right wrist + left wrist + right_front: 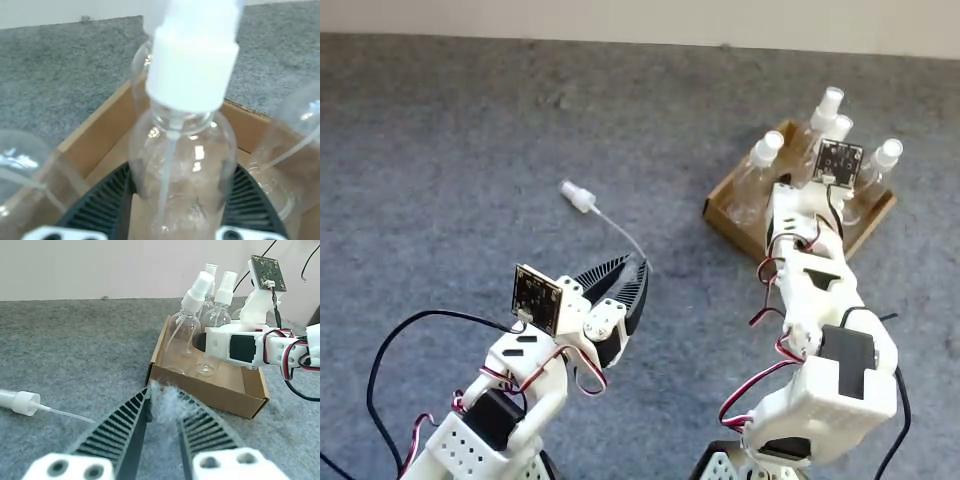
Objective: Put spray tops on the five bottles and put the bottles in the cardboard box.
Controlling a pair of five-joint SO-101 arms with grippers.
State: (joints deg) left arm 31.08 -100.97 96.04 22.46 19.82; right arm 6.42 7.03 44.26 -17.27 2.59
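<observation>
Bottles (pixel 752 175) in cardboard box (pixel 720 216) | grey carpet (pixel 470 150) | pale wall behind (pixel 620 18)

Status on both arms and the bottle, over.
Left gripper shut, over carpet beside loose spray top. Right gripper shut on capped bottle in cardboard box. Neighbouring bottles crowd it.
</observation>
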